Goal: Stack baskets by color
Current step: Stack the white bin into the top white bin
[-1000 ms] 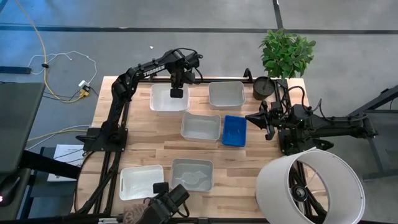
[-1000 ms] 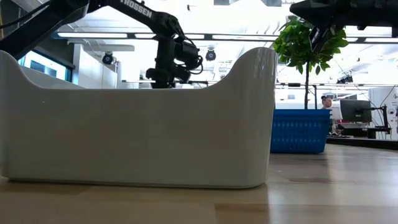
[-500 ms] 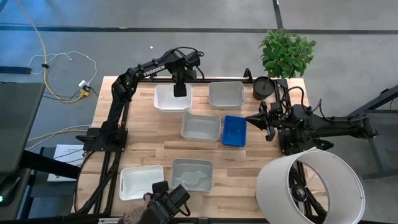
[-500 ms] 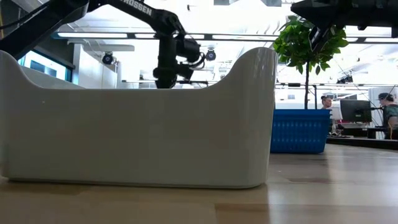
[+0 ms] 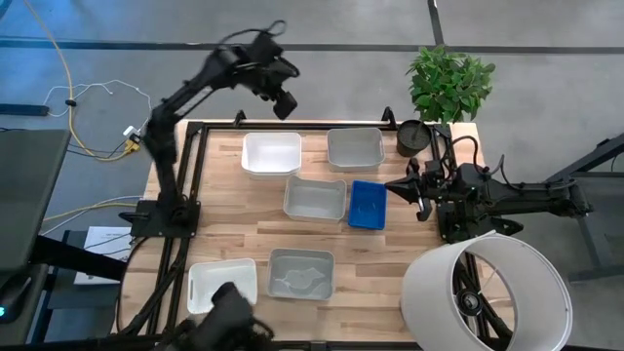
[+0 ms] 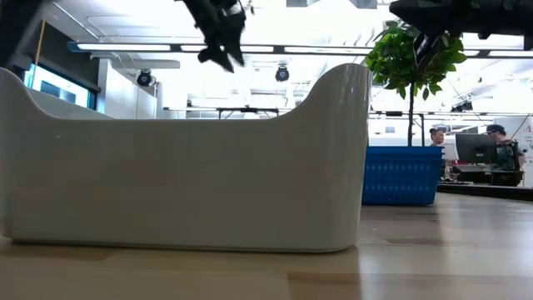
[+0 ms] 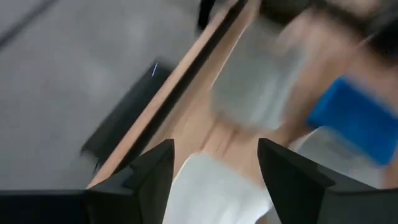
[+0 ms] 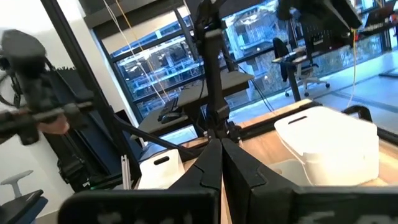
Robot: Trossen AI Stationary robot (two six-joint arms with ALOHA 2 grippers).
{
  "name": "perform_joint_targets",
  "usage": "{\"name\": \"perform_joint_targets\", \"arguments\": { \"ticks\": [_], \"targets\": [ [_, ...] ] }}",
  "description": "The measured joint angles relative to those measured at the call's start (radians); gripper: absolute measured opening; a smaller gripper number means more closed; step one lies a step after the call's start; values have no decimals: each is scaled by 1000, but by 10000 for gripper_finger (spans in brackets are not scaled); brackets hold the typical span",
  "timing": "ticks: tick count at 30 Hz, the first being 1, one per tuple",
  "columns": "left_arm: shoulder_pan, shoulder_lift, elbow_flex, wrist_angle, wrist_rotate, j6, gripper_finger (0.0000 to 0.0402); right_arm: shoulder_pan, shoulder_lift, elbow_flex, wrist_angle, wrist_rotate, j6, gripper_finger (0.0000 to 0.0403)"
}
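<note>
The wooden surface (image 5: 244,210), pale butcher-block with a dark frame at its rim, carries six shallow rounded-corner plastic baskets. Taking the high view as a clock face, a white basket (image 5: 271,154) sits at about 11 o'clock, a translucent grey basket (image 5: 354,148) beside it at 12, another translucent grey basket (image 5: 315,198) near the centre, and a smaller bright blue basket (image 5: 368,205) just beside it toward 3. A second white basket (image 5: 222,285) and a third translucent grey basket (image 5: 301,273) lie side by side around 7 and 6.

A small black pot stands at 1 o'clock, with a leafy green plant (image 5: 449,82) beyond the table edge behind it, and a large white cylindrical lampshade (image 5: 486,295) fills the 5 o'clock corner, overhanging the edge.

The left gripper (image 5: 284,102) hangs raised beyond the 11 o'clock edge, above the white basket there and apart from it; its jaws stand half open and empty. The right gripper (image 5: 395,185) waits at 3 o'clock just beside the blue basket, jaws pressed together on nothing.

In the low view the glossy, smooth wall of a grey basket blocks most of the sight across the surface; the blue basket's ribbed side shows past it.
</note>
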Motion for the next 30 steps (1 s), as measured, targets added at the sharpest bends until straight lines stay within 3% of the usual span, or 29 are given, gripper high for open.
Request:
{"name": "perform_joint_targets", "arguments": {
  "ticks": [4, 12, 18, 23, 30],
  "targets": [
    [-45, -230, -281, 278, 32, -64, 202, 0, 0, 0, 28, 0, -6, 0],
    [-244, -727, -1013, 947, 14, -273, 197, 0, 0, 0, 77, 0, -13, 0],
    [-433, -960, -1441, 1404, -147, -394, 197, 0, 0, 0, 90, 0, -13, 0],
    [-532, -1064, -1605, 1521, -243, -388, 197, 0, 0, 0, 109, 8, -13, 0],
    [-569, -1098, -1633, 1528, -250, -371, 197, 0, 0, 0, 123, 8, -12, 0]
  ]
}}
